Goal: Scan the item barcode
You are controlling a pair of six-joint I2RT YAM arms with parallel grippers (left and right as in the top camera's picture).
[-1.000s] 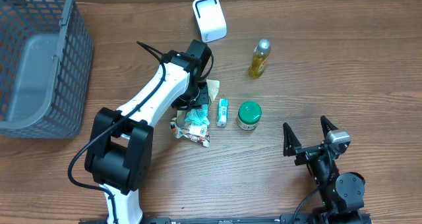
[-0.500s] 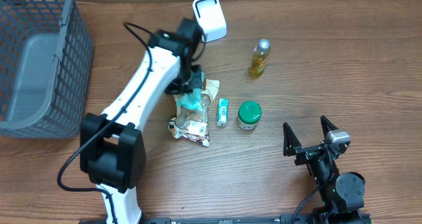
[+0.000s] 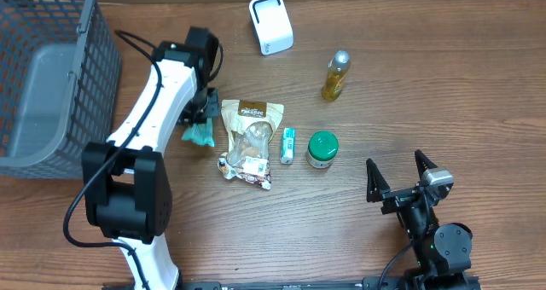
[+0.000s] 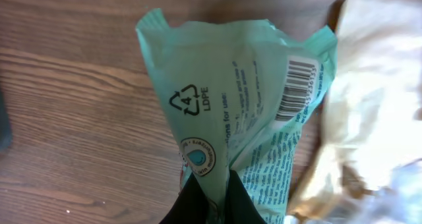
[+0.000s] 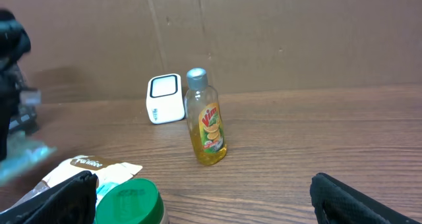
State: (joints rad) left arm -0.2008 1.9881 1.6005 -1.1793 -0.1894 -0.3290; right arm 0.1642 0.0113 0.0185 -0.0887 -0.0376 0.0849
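- Left pincer [image 4: 216, 188]: pressed together on the near end of the teal pouch [image 4: 224, 99], pinching the film between both fingers.
- Teal pouch: extends straight ahead of the left pincer, with its long axis in line with the fingers (whether its far end clears the bench [image 3: 426, 85] cannot be told).
- Barcode [image 4: 300, 89]: printed on the face turned toward the wrist camera. It sits ahead of the fingers and off to one side, close to the pouch's side edge.
- Brown bag [image 3: 250, 130]: lies flat on the bench, just beside the held pouch on the barcode side.
- Scanner [image 3: 271, 24]: stands well apart from the left pincer, on the same side as the brown bag but beyond it, outside the wrist view.
- Right pincer [image 3: 394, 160]: spread wide and holding nothing. It is farther from the scanner than the left pincer.
- Judgement: the left arm is the one to carry the pouch across. The barcode face probably needs turning toward the scanner window.
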